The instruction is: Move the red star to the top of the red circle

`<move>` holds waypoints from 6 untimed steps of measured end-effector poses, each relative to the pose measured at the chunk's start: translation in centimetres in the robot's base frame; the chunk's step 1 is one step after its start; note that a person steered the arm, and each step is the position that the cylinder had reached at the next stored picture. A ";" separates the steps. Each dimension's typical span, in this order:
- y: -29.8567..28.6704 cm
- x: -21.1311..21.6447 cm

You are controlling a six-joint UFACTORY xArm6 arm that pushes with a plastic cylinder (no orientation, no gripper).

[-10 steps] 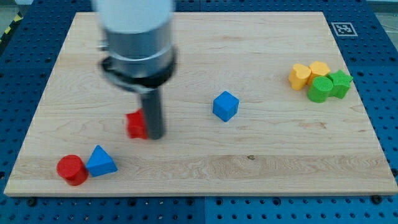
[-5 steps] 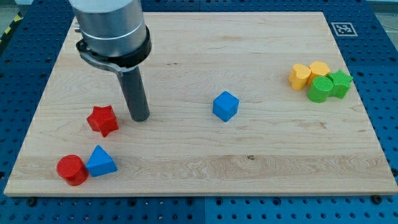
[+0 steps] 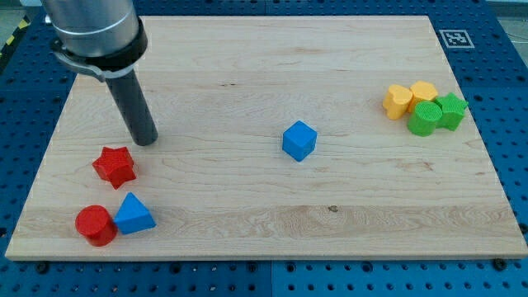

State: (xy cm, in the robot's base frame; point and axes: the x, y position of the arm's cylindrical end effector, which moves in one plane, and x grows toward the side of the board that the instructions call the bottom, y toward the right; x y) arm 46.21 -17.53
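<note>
The red star (image 3: 114,166) lies on the wooden board at the view's lower left. The red circle (image 3: 95,225) sits below it near the board's bottom edge, with a gap between them. The star is above the circle and slightly to its right. My tip (image 3: 147,141) rests on the board just above and to the right of the star, close to it but apart. The dark rod rises from the tip toward the view's top left.
A blue triangle (image 3: 134,214) touches the red circle's right side. A blue cube (image 3: 299,140) sits mid-board. Two yellow blocks (image 3: 408,98) and two green blocks (image 3: 438,114) cluster at the right. The board (image 3: 272,223) ends near the circle.
The red star has slid left and down toward the red circle. My tip has moved left and up, and now stands clear of the star.
</note>
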 end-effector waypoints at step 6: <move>-4.7 5.9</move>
